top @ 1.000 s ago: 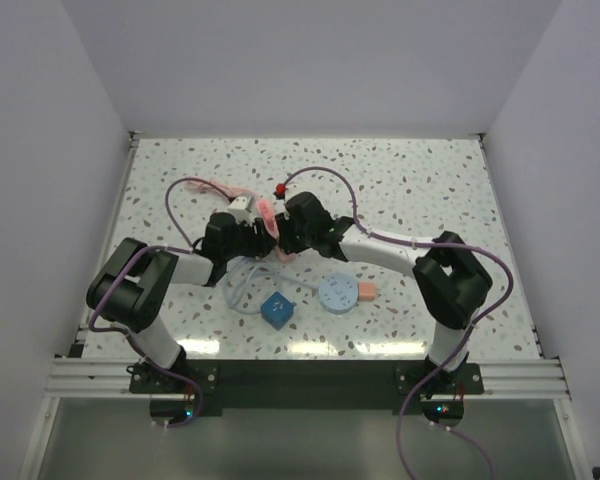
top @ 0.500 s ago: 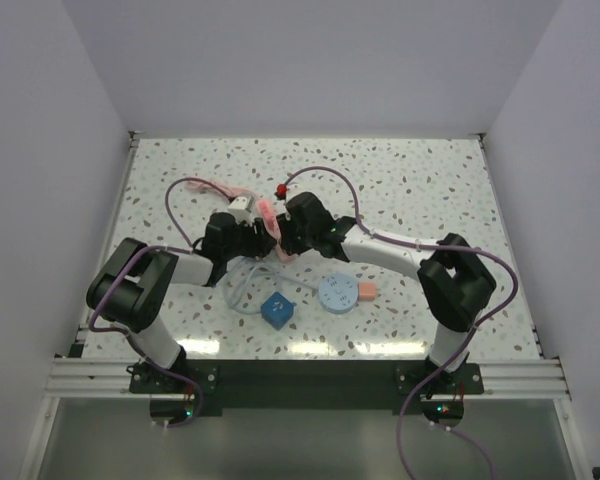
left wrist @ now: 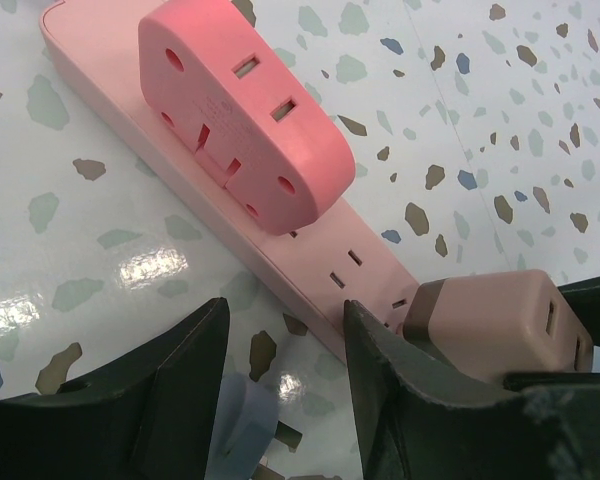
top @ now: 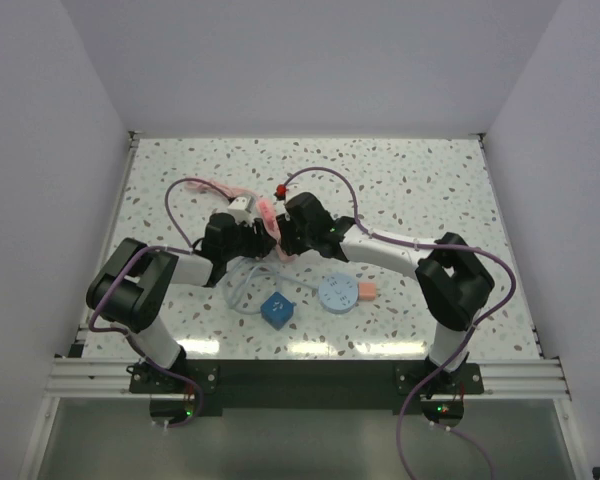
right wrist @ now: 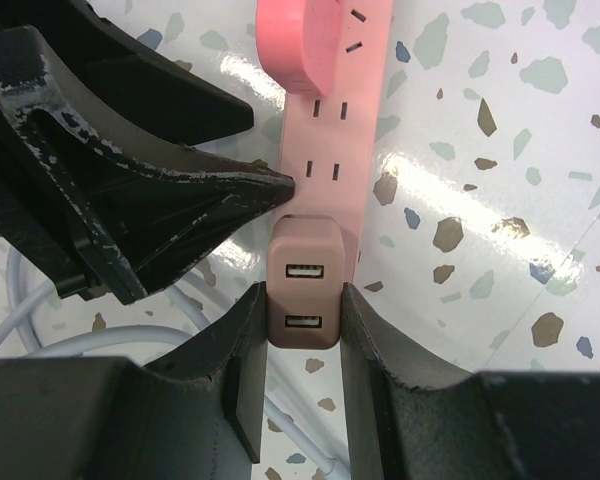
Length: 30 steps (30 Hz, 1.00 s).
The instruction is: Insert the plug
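Plug (right wrist: 302, 285) status: the right gripper (right wrist: 302, 312) has it pinched by its two side faces, USB ports facing the wrist cam. It sits right over the 6 o'clock end of the pink power strip (right wrist: 335, 150). Grabbing it by the sides makes sense to me, since the prong face stays clear to go down into the strip. The prongs themselves are hidden, so I can't tell if they've found the slots or are just resting on top.

The chunky pink adapter (right wrist: 305, 40) takes up the 12 o'clock end. The two free slot pairs in between look cramped, which is probably why the near end got picked.

The left gripper (left wrist: 280, 320) is about half open and holding nothing. It comes in from 9 o'clock in the right wrist view, with one fingertip just at the strip's edge beside the plug. My guess is it's bracing the strip so it doesn't skate around on the table (top: 410, 180) when the push comes.

From above, the whole huddle sits a bit toward 10 o'clock of the table's middle.

The next move looks like a straight press down, and any tilt would likely jam the prongs.
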Tool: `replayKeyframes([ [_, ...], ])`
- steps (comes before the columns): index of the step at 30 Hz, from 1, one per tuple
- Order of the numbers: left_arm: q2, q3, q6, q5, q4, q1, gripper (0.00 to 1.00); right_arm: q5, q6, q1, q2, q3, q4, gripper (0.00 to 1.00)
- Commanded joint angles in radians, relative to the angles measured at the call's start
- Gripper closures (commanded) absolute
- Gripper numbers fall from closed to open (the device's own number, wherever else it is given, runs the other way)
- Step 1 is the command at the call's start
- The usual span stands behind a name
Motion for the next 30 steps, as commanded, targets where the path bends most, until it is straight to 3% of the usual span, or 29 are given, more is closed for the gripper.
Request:
replayKeyframes([
  [1, -0.017, -0.016, 0.026, -0.004, 0.000, 0.003, 0.46, 0.005, -0.003, 0.006, 0.020, 0.044, 0.010, 1.00],
  [30, -0.018, -0.030, 0.025, -0.001, 0.011, 0.003, 0.46, 0.077, -0.018, 0.021, 0.070, 0.074, -0.058, 1.00],
])
